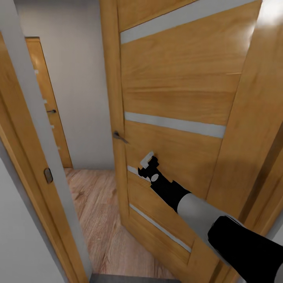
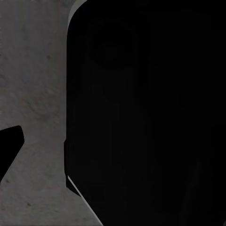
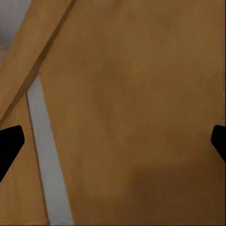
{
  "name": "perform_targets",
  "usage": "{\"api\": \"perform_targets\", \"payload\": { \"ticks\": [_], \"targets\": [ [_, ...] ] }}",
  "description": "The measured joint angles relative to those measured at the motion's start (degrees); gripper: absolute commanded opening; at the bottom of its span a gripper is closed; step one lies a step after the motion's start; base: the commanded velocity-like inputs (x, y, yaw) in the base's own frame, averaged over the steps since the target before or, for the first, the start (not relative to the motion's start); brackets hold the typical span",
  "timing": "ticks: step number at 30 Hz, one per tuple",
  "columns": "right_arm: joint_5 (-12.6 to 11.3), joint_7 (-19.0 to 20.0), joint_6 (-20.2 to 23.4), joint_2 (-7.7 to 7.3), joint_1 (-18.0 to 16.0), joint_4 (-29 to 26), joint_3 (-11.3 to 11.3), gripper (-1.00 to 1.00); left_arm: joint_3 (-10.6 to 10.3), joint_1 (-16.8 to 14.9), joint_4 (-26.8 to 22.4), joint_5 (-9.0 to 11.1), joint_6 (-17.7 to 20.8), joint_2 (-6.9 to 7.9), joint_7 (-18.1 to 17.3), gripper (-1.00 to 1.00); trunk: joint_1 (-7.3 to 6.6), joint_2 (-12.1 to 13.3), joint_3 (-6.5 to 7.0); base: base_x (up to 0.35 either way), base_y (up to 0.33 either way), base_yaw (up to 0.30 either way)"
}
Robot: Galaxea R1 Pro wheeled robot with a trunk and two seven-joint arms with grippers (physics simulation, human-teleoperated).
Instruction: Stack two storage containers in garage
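At the doorway, a wooden door (image 1: 173,106) with pale horizontal strips fills the head view from 12 to 3 o'clock, standing ajar, its dark handle (image 1: 119,136) on the edge near centre. From 5 o'clock the right arm (image 1: 204,214) reaches up toward centre, its gripper (image 1: 148,161) right against the door panel just below the handle; whether it touches the wood cannot be told. Seen from the right wrist, the two dark fingertips (image 3: 9,143) sit far apart at opposite edges with door wood and one pale strip (image 3: 47,160) between them, so the jaws are spread with nothing held. Through the gap, at 7 o'clock, lies light wood plank flooring (image 1: 98,212), with a grey wall behind and a second wooden door (image 1: 47,102) at 10 o'clock. A pale door frame (image 1: 35,118) runs down the 9 o'clock side. From the left wrist, a large black body (image 2: 141,113) blocks most of the scene beside mottled grey floor (image 2: 37,94); one dark fingertip (image 2: 9,146) shows, and the left gripper's state cannot be told. No container is seen from any camera
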Motion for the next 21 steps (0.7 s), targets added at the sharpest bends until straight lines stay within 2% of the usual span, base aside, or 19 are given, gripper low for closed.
{"api": "perform_targets", "payload": {
  "ticks": [6, 21],
  "targets": [
    [-0.3, 0.2, -1.4, 0.0, -1.6, 2.9, 0.2, 1.0, 0.0, 0.0, 0.0, 0.0, 0.0, 0.0, 0.0, 1.0, 0.0, 0.0, 0.0, 0.004, 0.0, 0.0],
    [0.2, 0.4, -1.5, 0.0, -1.8, 2.9, -0.1, 1.0, 0.0, 0.0, 0.0, 0.0, 0.0, 0.0, 0.0, 1.0, 0.0, 0.0, 0.0, 0.0, 0.0, 0.0]
  ]
}}
